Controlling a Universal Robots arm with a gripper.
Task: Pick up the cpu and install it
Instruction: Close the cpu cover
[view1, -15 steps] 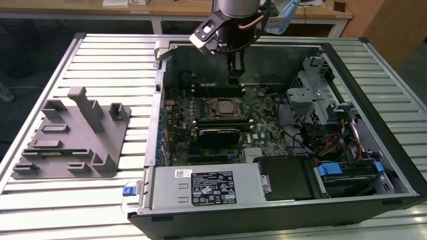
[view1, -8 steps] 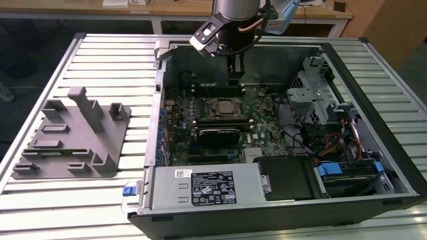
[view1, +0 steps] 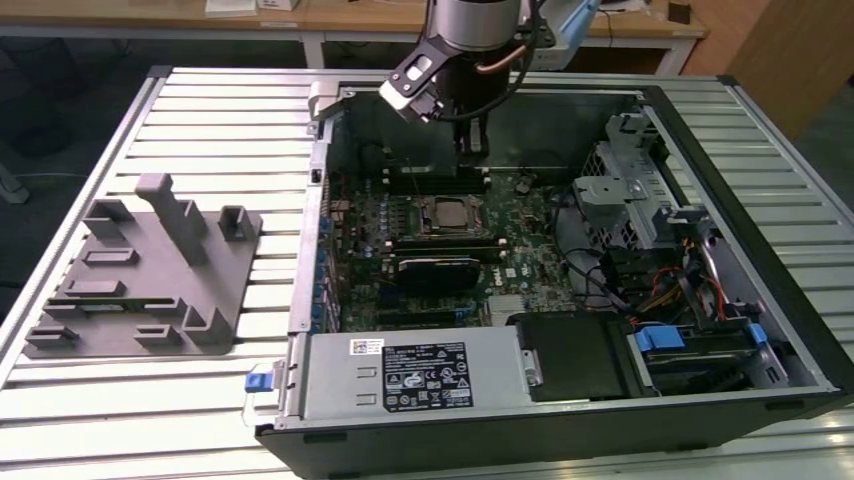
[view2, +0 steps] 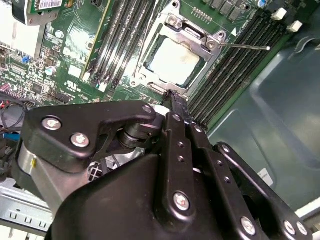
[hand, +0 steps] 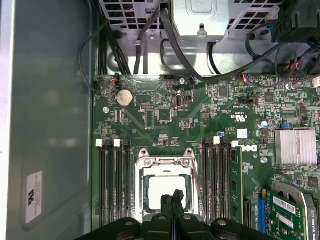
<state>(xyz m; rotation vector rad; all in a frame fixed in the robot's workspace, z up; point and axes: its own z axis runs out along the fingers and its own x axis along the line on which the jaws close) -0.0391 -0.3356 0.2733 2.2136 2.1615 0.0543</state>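
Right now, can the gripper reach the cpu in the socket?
Probably yes, from above: the gripper hangs over the cpu with nothing between, and its silver top is bare. The metal frame rings its edges, so gripping the sides looks blocked.

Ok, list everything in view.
table: one, silver slatted, under everything
fixture block: one, grey, on the table at the exterior view's left
computer case: one, black, open, on the table
motherboard: one, green, inside the case
socket: one, metal-framed, on the motherboard
cpu: one, silver, in the socket
power supply: one, grey, in the case nearest the exterior camera
arm: one, silver and black, above the case
jaws: one pair, black, shut, tips over the cpu's edge
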